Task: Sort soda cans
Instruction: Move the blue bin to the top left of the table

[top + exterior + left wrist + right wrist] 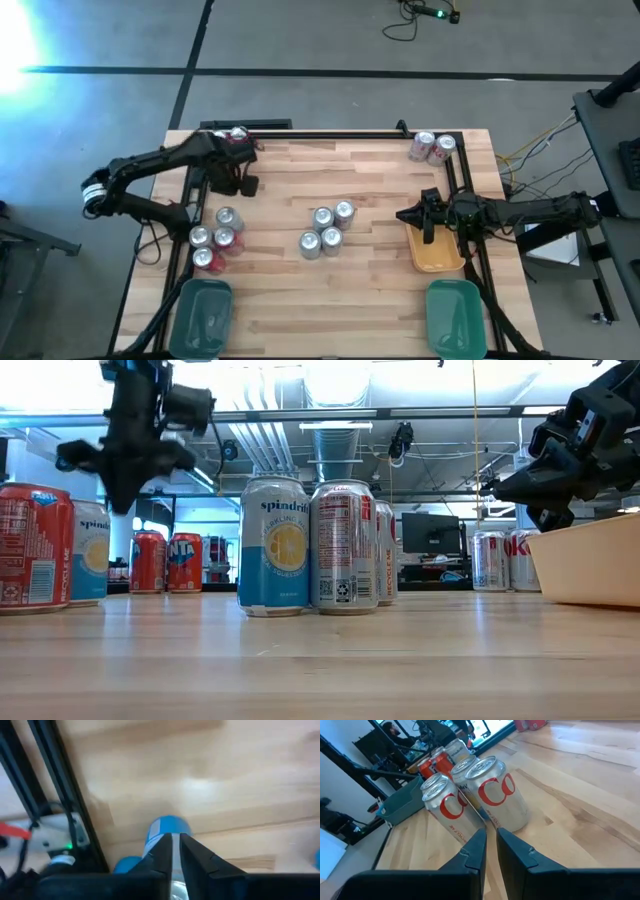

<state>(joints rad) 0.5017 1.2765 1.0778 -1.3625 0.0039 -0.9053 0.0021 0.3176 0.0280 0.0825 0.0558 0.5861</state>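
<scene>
Soda cans stand upright in groups on the wooden table [370, 290]. Several silver ones form the centre group [326, 230] [305, 546] [492, 790]. Several silver and red ones stand at the left [213, 238]. Red ones stand at the far left corner [232, 137], and two cans at the far right corner [432, 147]. My left gripper [246, 186] [175, 851] hangs shut and holding nothing above bare wood between the far left cans and the left group. My right gripper [402, 214] [490, 845], shut and holding nothing, points from the right toward the centre group, over the orange tray's far left corner.
An orange tray [436, 250] [595, 560] lies at the right, under my right arm. Two teal trays [204, 312] [455, 316] sit at the near edge, left and right. Black rails [330, 133] run along the table's far and side edges. Bare wood stretches between the trays and the centre group.
</scene>
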